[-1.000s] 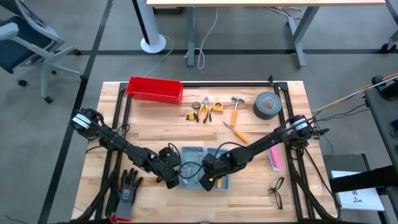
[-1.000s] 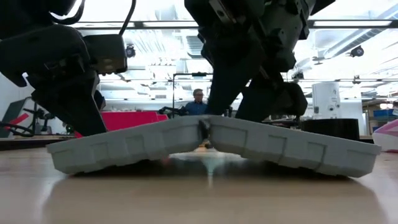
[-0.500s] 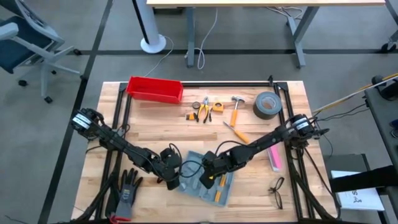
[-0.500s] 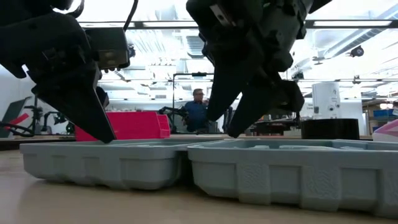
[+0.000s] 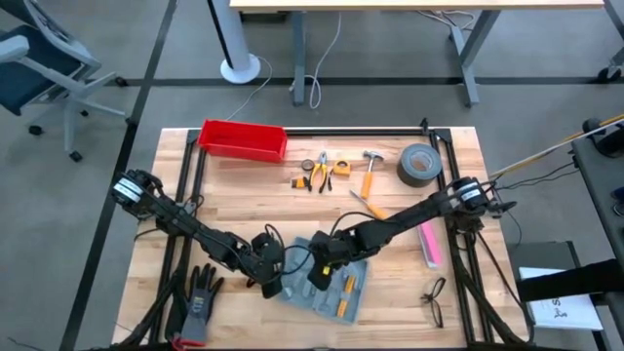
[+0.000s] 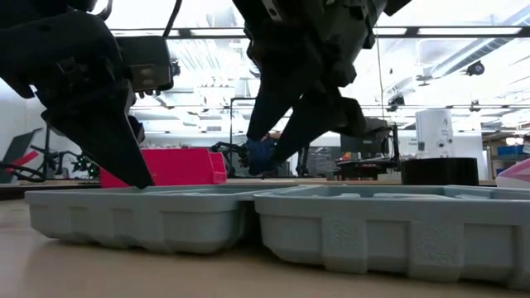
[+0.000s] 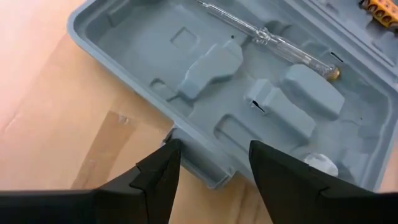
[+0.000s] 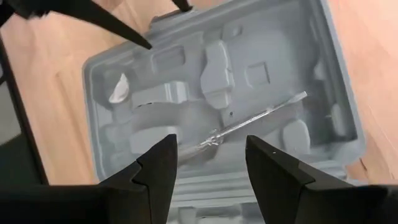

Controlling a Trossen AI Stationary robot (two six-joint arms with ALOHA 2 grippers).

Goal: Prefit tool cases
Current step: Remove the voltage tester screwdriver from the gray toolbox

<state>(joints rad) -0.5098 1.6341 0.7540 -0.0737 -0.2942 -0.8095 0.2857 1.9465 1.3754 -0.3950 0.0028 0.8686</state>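
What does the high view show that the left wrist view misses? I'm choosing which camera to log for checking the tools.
Only the high view shows the red bin, pliers, hammer, tape roll, gloves, glasses, and the right gripper over the case.

Only the left wrist view shows the moulded slots close up, with a clear-handled screwdriver lying in one.

Both show the open tool case on the wooden table, with the left gripper open at its edge.
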